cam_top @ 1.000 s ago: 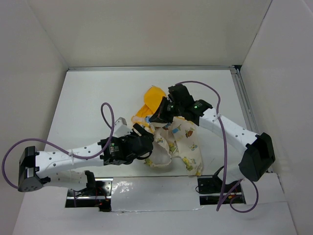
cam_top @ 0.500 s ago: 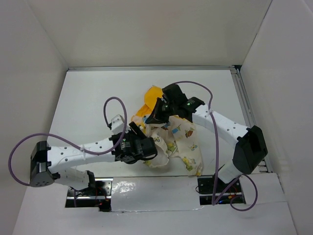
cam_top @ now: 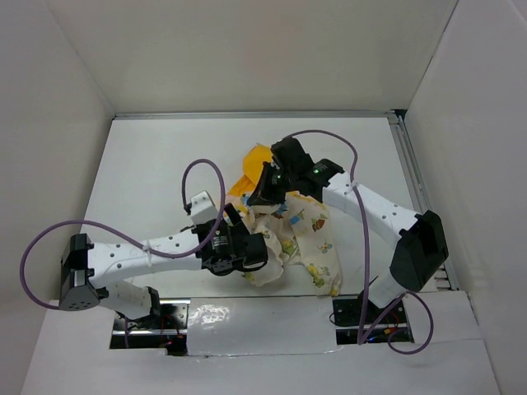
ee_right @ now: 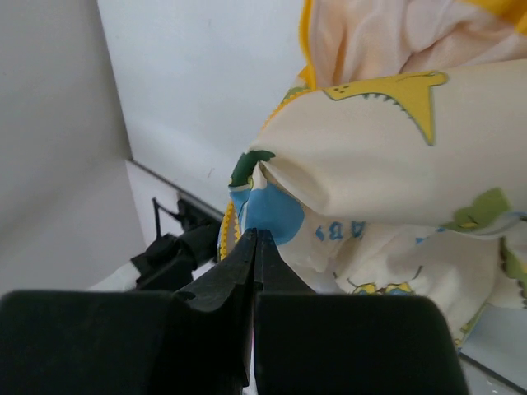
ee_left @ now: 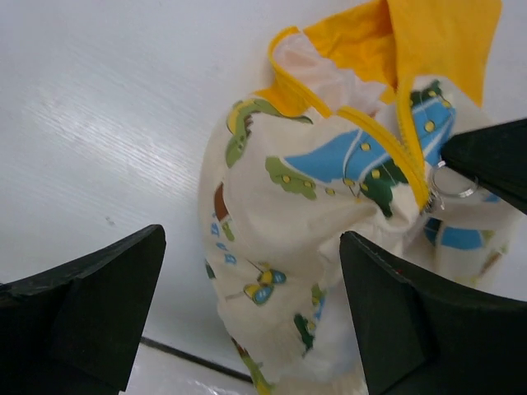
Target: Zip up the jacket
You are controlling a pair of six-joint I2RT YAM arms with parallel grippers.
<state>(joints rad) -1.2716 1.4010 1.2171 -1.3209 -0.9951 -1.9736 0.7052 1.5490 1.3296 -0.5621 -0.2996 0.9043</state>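
The jacket (cam_top: pixel 309 234), cream with cartoon prints, is bunched up mid-table, its yellow hood (cam_top: pixel 257 160) toward the back. My right gripper (cam_top: pixel 262 197) is shut at the yellow zipper's edge and holds the jacket raised. In the left wrist view the metal ring of the zipper pull (ee_left: pixel 449 183) sits at its black tip. In the right wrist view the shut gripper (ee_right: pixel 255 234) meets the zipper teeth (ee_right: pixel 224 234) under the jacket (ee_right: pixel 370 156). My left gripper (cam_top: pixel 259 247) is open. In its own view the gripper (ee_left: pixel 251 239) straddles the jacket's (ee_left: pixel 272 189) lower part without clamping it.
White walls enclose the table on the left, back and right. A metal rail (cam_top: pixel 412 173) runs along the right side. Purple cables (cam_top: pixel 202 169) loop above both arms. The arm mounts (cam_top: pixel 354 313) stand at the near edge.
My left arm has reached further right, bringing its open gripper around the jacket's lower left part. My right gripper has barely moved, still holding the jacket.
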